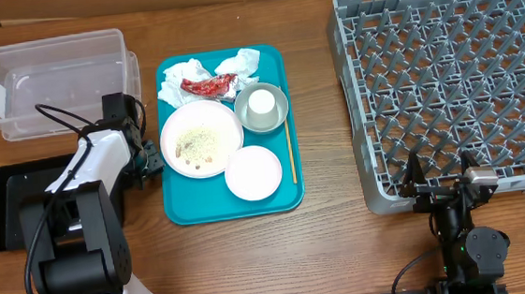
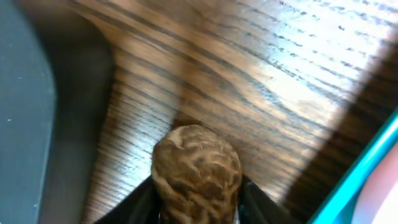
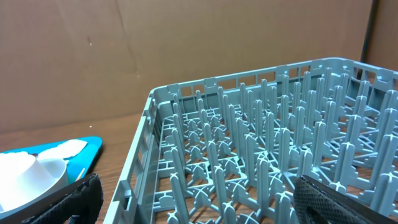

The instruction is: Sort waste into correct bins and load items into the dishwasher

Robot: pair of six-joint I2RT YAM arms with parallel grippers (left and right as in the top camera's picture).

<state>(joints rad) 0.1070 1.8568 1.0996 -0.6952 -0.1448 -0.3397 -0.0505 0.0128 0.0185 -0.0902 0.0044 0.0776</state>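
Note:
My left gripper (image 1: 151,159) is closing on the small brown wrinkled food lump (image 2: 196,174), which lies on bare wood between the black tray bin (image 1: 9,209) and the teal tray (image 1: 234,206). On the teal tray are the white plate (image 1: 202,138) with rice crumbs, a white dish (image 1: 253,172), a grey-rimmed bowl (image 1: 279,117) holding the white cup (image 1: 261,103), a red wrapper (image 1: 209,85), crumpled napkins (image 1: 242,64) and a wooden stick (image 1: 291,152). The clear tub (image 1: 56,83) stands at the back left. My right gripper (image 1: 441,172) hangs open at the front edge of the grey dish rack (image 1: 454,75).
In the left wrist view the black tray (image 2: 25,112) lies at the left and the teal tray's rim (image 2: 367,168) at the lower right. The right wrist view shows the rack's pegs (image 3: 261,137) straight ahead and the teal tray (image 3: 87,152) at the left.

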